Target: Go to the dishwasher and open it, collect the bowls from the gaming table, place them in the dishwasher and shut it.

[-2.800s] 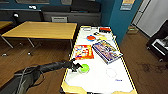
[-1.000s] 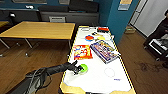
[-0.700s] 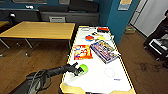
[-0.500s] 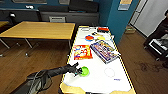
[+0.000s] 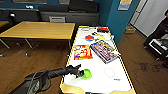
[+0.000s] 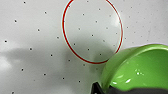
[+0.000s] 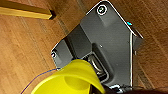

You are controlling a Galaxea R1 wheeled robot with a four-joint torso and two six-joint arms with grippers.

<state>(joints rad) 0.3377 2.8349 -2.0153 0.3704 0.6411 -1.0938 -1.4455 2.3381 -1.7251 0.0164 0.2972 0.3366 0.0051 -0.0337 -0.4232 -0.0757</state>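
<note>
Since the earliest frame the left gripper (image 5: 80,73) has reached a green bowl (image 5: 86,74) on the gaming table (image 5: 100,85) near its close end, and now grips its rim. Its wrist view shows the bowl (image 6: 136,68) mouth up beside a red circle (image 6: 92,31) on the white top. By the right wrist view, the right gripper holds a yellow bowl (image 7: 68,80) over wooden floor (image 7: 22,47). Table's long axis runs away from the robot; game boxes (image 5: 104,51) lie farther along.

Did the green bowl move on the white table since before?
Yes. The round green plastic bowl slid toward the table's near end, further from the red-and-yellow game box, with the left end effector at its rim.
</note>
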